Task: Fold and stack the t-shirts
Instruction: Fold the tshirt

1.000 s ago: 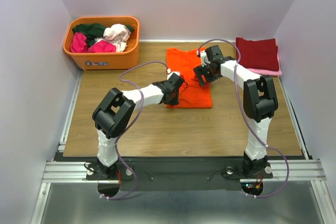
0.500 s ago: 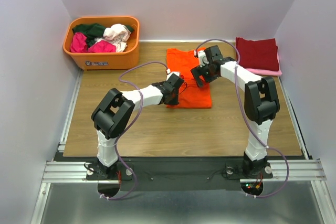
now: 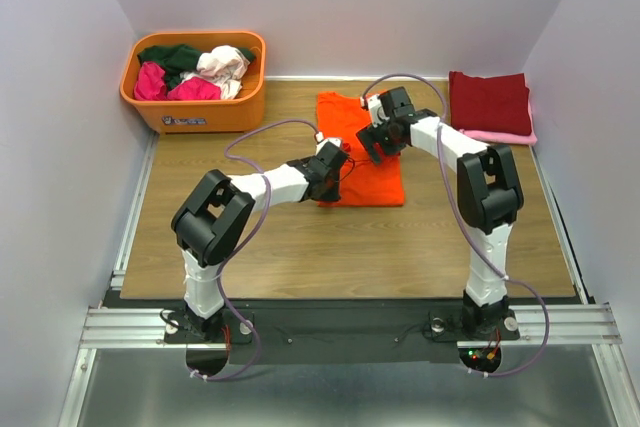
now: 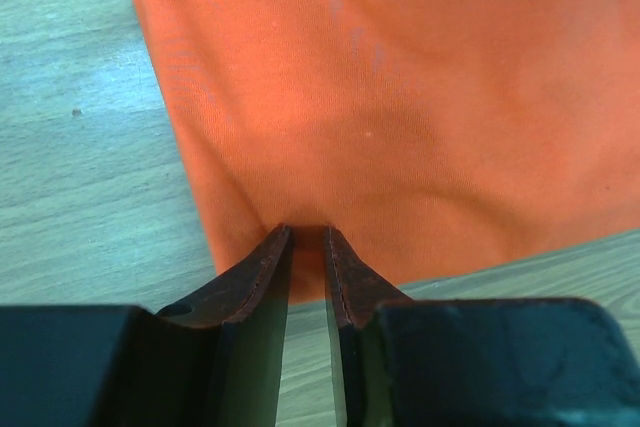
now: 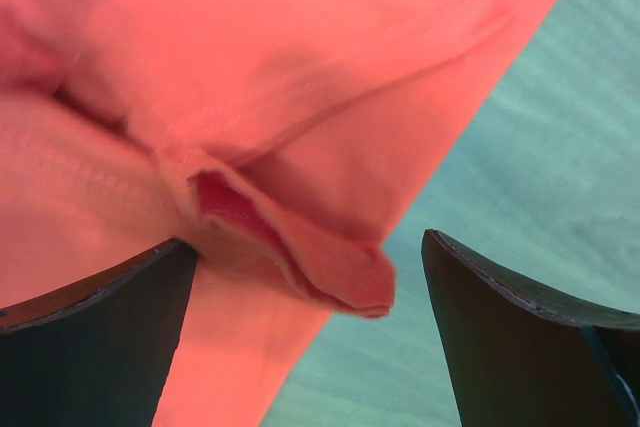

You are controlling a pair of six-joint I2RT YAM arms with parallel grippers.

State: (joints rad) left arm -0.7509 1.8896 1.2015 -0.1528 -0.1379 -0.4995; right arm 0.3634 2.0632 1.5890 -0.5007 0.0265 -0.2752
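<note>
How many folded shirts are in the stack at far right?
2 visible: a dark red shirt on top and a pink shirt under it, with only its near edge showing. More could be hidden between them.

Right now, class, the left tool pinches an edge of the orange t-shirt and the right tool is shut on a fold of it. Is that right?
No. The right tool is open, not shut: the right wrist view shows its fingers wide apart on either side of a raised fold of the orange t-shirt. The left tool doesn't pinch an edge either.
</note>
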